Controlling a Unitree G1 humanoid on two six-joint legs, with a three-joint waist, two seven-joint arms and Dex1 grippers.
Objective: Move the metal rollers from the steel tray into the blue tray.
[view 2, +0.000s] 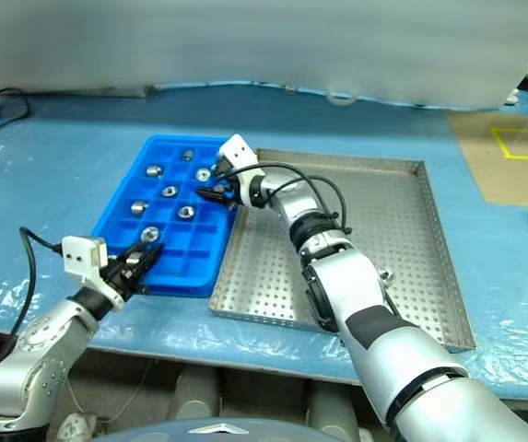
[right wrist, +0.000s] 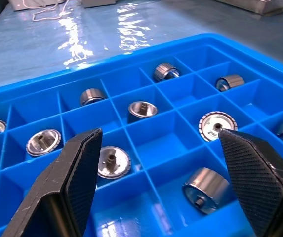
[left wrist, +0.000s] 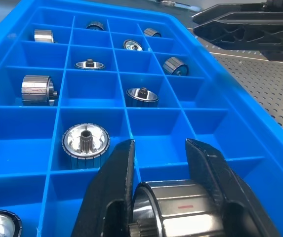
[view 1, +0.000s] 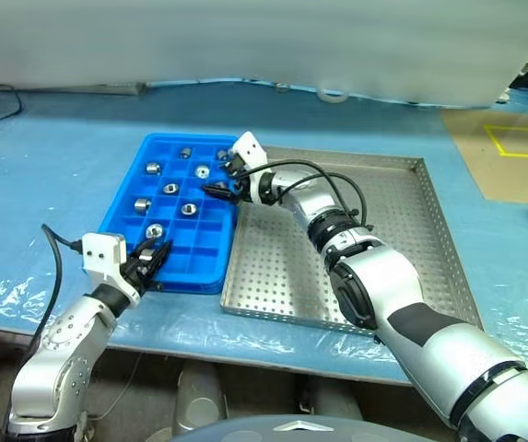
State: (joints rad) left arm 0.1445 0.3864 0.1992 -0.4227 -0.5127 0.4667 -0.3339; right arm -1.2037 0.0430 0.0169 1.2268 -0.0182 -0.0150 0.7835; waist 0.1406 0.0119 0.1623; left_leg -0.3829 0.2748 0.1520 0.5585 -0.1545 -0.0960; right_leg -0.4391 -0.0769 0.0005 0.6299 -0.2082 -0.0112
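- The left gripper [view 1: 153,255] hovers at the near edge of the blue tray [view 1: 125,198], its two black fingers clamped on a metal roller [left wrist: 181,215]. The aim is presumably to set it into an empty near compartment.
- That roller is a short, shiny silver cylinder with a faint red mark on its side and a small toothed hub at one end.
- The right gripper [view 1: 228,180] hangs over the blue tray's far right corner with its jaws wide apart and nothing between them. A loose roller [right wrist: 205,189] lies in the compartment just below, so it has likely just been dropped.
- The other rollers [view 1: 170,188] in the blue tray sit one per square compartment, some on end, some on their sides, mostly in the far and middle rows.
- The blue tray is glossy moulded plastic with thin grid walls.
- The steel tray [view 1: 402,235], perforated and low-rimmed, lies touching its right edge; its visible floor still holds one roller.
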